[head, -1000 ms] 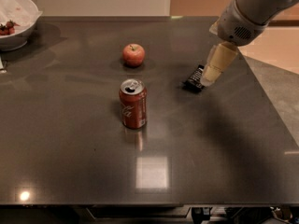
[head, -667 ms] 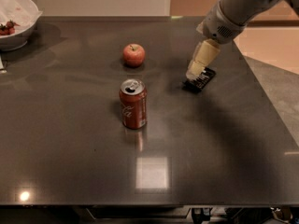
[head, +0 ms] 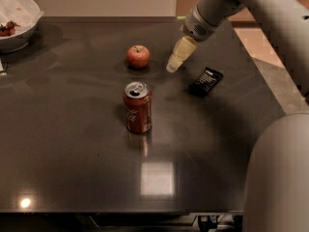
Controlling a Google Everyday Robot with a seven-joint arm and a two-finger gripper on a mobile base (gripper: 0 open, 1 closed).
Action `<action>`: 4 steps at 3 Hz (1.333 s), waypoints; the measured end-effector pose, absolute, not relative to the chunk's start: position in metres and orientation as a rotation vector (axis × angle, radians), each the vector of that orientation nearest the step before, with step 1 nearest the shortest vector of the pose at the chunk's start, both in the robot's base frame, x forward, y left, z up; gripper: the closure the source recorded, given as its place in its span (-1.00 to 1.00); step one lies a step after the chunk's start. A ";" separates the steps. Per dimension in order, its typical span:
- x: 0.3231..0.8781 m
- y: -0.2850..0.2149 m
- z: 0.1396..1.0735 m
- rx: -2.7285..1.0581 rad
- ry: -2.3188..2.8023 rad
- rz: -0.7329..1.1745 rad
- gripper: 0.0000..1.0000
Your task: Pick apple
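Apple (head: 138,56) sits on the table (head: 72,139) just beside my gripper (head: 172,67), not touching, which I hold low to line up the grab; open or closed, I can't tell.

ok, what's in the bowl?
Small red fruits at the bowl's left; the near wall hides anything lower, and its left part is out of frame. Pincer hovers right of the apple.

white script (head: 131,114) on soda can (head: 138,111) illegible, none on pincer (head: 172,66) near apple (head: 138,56)
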State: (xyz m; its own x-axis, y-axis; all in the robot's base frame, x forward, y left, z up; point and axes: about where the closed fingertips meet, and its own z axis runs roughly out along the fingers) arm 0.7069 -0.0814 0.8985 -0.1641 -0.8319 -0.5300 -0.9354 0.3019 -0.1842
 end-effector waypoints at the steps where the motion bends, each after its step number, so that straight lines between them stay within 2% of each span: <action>1: 0.736 -0.048 0.884 -1.546 2.036 0.305 -1.00; 4: 0.768 0.024 0.861 -1.557 1.996 0.418 -1.00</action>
